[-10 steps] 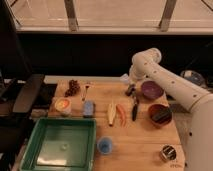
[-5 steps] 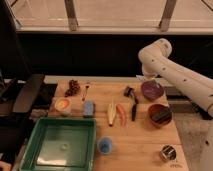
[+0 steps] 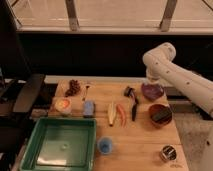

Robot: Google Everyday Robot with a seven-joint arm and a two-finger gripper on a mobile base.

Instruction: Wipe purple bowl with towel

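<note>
We see that the arm (image 3: 172,75) has changed its place. A moment earlier it reached low over the bench (image 3: 142,145), with its end near the small black thing (image 3: 129,92) to the left of the purple bowl (image 3: 152,91). Then it rose and swung to the right. Now the claw (image 3: 151,78) hangs just above the back rim of the purple bowl, apart from it and not inside it. The claw is clenched, but we cannot tell if something is held between its fingers.

The purple bowl stands at the right back part of the bench, in the same spot as before, just behind the red bowl (image 3: 150,111) with the dark block in it. The towel we cannot pick out with certainty – it is not lying openly on the wood. The blue things on the bench are a sponge (image 3: 89,107) and a blue cup (image 3: 105,145), not the cloth. The green tray (image 3: 60,120) at the front left looks unchanged.

We judge that the arm has finished its trip to the right and is now lined up over the bowl. If the towel is in the claw, the next step would be to go down into the bowl and rub – if not, the towel must be found first.
</note>
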